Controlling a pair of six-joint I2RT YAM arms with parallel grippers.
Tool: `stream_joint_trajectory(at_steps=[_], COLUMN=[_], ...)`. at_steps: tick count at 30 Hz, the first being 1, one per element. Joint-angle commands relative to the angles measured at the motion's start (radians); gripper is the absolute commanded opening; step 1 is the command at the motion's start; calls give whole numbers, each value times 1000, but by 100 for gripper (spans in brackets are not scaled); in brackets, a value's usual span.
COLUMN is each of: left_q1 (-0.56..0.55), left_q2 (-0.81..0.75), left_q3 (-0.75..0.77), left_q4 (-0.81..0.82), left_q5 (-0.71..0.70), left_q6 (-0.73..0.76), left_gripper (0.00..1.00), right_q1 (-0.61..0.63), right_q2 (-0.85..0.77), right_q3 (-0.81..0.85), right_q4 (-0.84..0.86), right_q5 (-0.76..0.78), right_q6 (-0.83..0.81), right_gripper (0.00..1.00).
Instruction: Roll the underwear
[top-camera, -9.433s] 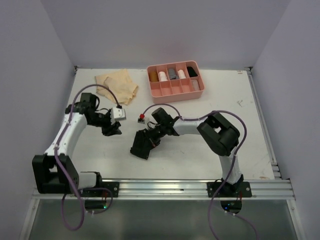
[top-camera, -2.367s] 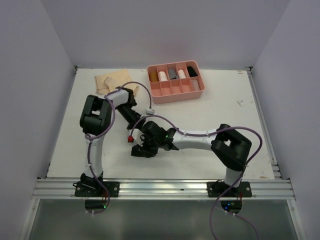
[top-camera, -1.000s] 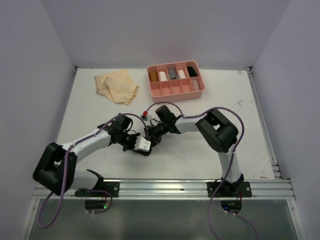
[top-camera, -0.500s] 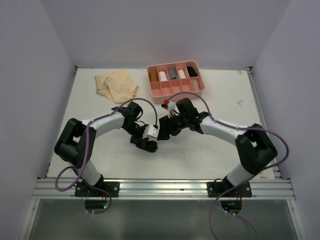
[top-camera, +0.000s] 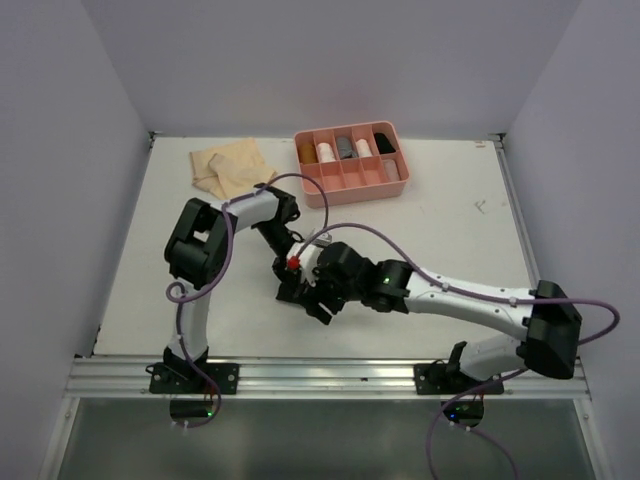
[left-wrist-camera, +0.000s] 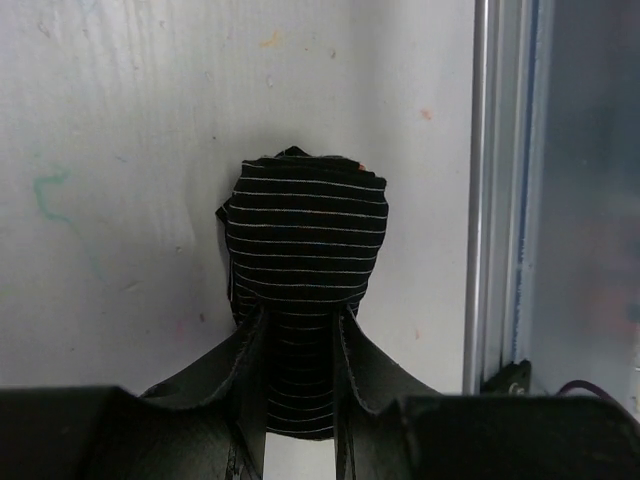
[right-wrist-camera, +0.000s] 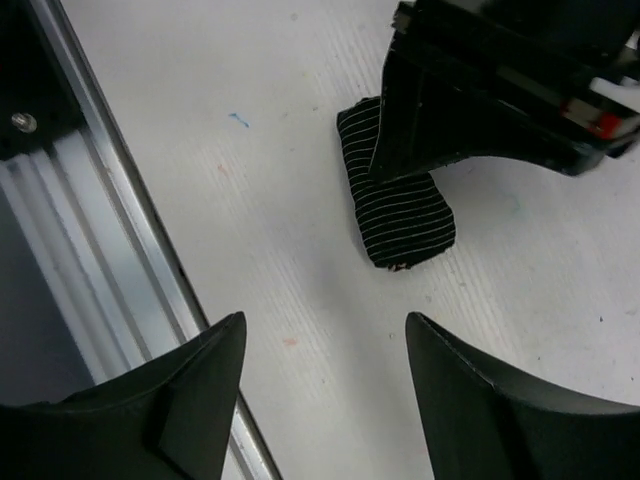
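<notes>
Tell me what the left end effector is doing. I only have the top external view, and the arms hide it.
Observer: In the left wrist view, the left end effector is shut on the black underwear, a compact roll with thin pale stripes.
Operator: Check the right one.
Observer: The right end effector is open, with nothing between its fingers. It hangs short of the roll.
Operator: Say where the roll sits.
Observer: It appears to rest on the table, near the metal rail at the edge but not touching it.
</notes>
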Motion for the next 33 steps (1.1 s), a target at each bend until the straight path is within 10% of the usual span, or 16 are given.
stream_joint_trajectory(at_steps=[1, 33], left_q1=[-17, -15], left_q2=[127, 140], left_q3=[-47, -72], left_q4=[50, 64], left_q5=[-225, -208], left_q6=[14, 3], left_gripper=[0, 0], right_q1=[69, 94], right_q2=[109, 496], right_q3=[74, 166], right_q4=[-31, 134], right_q5=[183, 25], right_q6=[-120, -220], right_gripper=[70, 72])
